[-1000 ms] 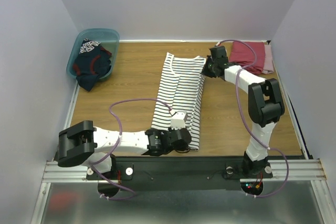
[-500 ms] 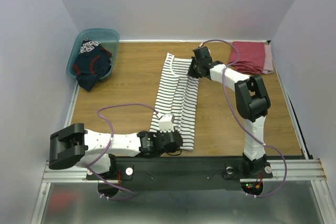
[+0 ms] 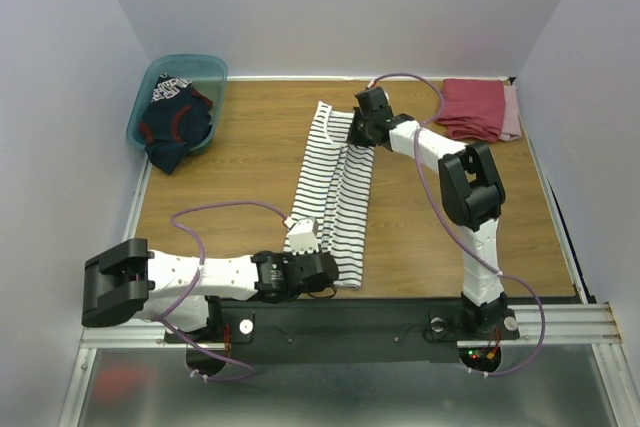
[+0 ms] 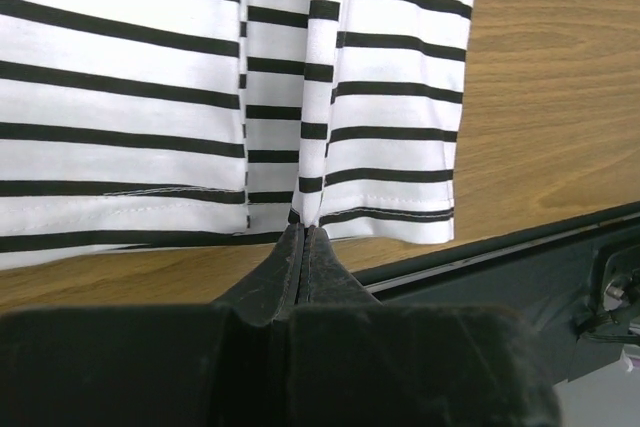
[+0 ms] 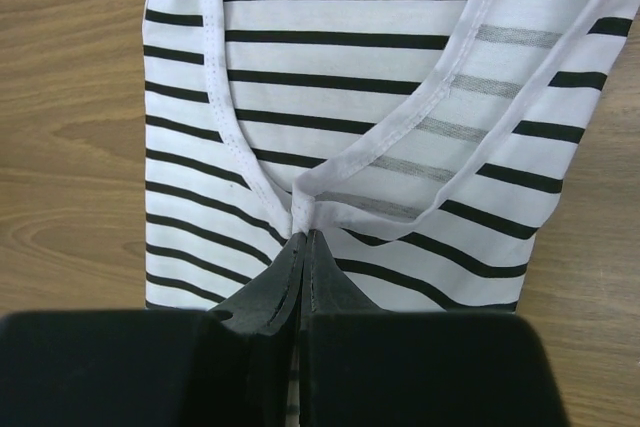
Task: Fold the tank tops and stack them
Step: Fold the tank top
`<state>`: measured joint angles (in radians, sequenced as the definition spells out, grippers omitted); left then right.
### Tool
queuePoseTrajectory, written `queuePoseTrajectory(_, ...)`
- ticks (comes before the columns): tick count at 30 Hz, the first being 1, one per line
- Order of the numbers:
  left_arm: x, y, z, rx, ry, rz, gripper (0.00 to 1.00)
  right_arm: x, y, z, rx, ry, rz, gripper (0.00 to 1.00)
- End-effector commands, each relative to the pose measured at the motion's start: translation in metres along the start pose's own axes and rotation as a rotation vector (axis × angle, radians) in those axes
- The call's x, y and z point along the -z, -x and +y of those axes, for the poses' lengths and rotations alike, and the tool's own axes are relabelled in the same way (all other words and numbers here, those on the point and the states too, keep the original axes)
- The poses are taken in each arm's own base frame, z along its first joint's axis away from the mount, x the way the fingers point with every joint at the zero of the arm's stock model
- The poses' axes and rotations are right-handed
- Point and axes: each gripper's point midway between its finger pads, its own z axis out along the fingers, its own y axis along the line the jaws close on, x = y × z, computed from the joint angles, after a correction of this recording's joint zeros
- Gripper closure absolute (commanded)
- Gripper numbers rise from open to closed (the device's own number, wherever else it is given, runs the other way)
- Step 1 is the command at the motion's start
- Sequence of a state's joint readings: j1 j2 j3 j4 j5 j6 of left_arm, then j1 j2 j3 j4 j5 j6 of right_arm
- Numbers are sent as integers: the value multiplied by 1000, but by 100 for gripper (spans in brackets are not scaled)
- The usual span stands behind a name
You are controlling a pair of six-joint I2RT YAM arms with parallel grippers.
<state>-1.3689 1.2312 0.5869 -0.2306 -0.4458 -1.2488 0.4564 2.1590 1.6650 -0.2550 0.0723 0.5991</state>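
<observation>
Top external view: the striped tank top (image 3: 335,182) lies mid-table, running twelve to six, and the navy tank top (image 3: 172,125) sits in the bin (image 3: 195,63) at ten. The cloth looks light and limp, best taken by its edges. The left gripper (image 4: 303,234) pinches the hem and the right gripper (image 5: 303,237) pinches the neckline edge, both with jaws pressed together.

A teal bin (image 3: 200,69) sits far left, folded red cloth (image 3: 475,107) far right.
</observation>
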Motion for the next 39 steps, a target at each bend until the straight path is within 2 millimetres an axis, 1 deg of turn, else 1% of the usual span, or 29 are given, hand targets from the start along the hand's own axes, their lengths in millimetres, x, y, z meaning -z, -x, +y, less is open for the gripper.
queuePoseTrajectory(1,2,-6,22,-4,60,25,100,-3,33,10,-18,9,-105,99)
queuePoseTrajectory(7,0,-5,28,2,72,23,100,-11,28,11,-19,15,-90,99)
queuePoseTrajectory(8,0,-5,28,1,73,25,100,-11,28,12,-19,16,-89,96)
queuePoseTrajectory(9,0,-5,29,0,76,24,100,-11,29,12,-16,19,-91,89)
queuePoseTrajectory(10,0,-4,29,0,76,24,100,-11,29,13,-16,21,-91,89)
queuePoseTrajectory(11,0,-4,29,-3,76,24,100,-10,30,14,-16,24,-93,86)
queuePoseTrajectory(13,1,-2,27,-3,72,19,89,-6,35,20,-11,45,-98,77)
queuePoseTrajectory(14,2,-1,26,-2,71,15,76,-5,37,22,-7,50,-102,74)
queuePoseTrajectory(15,3,1,24,0,69,9,70,-3,40,25,-3,57,-106,70)
queuePoseTrajectory(16,6,5,21,7,58,1,65,3,45,28,-2,67,-118,65)
queuePoseTrajectory(17,8,9,18,5,49,-12,60,6,50,30,3,71,-128,63)
queuePoseTrajectory(18,12,13,14,12,32,-23,59,9,52,31,5,75,-135,58)
queuePoseTrajectory(20,17,23,9,16,21,-54,57,21,61,33,7,74,-161,56)
queuePoseTrajectory(22,26,36,3,17,16,-81,57,28,64,31,13,61,-176,55)
queuePoseTrajectory(23,29,43,2,17,23,-104,57,42,73,32,12,61,-202,55)
queuePoseTrajectory(24,32,52,3,21,32,-121,57,42,63,23,14,37,-187,56)
queuePoseTrajectory(26,32,64,8,27,39,-136,57,52,58,14,15,13,-188,56)
queuePoseTrajectory(27,26,77,15,64,50,-156,58,62,49,9,12,13,-172,56)
queuePoseTrajectory(28,25,86,18,42,39,-164,59,64,37,7,16,29,-139,57)
queuePoseTrajectory(29,21,88,19,51,23,-146,60,65,28,3,18,25,-122,57)
queuePoseTrajectory(30,17,97,19,61,2,-165,62,69,21,1,16,24,-109,57)
queuePoseTrajectory(31,11,113,28,58,19,-180,62,70,4,-9,27,-2,-84,57)
queuePoseTrajectory(32,6,121,30,52,22,-187,62,71,-3,-13,27,-11,-75,57)
queuePoseTrajectory(33,4,139,23,60,0,-216,62,71,-9,-17,28,-19,-64,57)
queuePoseTrajectory(34,-6,146,25,49,23,-208,63,68,-17,-21,32,-28,-48,57)
queuePoseTrajectory(35,-8,171,19,36,10,-247,63,64,-26,-27,30,-41,-30,58)
queuePoseTrajectory(36,-13,181,19,30,20,-256,63,63,-27,-29,28,-47,-28,59)
queuePoseTrajectory(37,-28,185,23,8,53,-236,63,58,-32,-34,32,-61,-16,59)
queuePoseTrajectory(39,-40,209,29,10,85,-251,64,51,-32,-39,41,-90,-21,60)
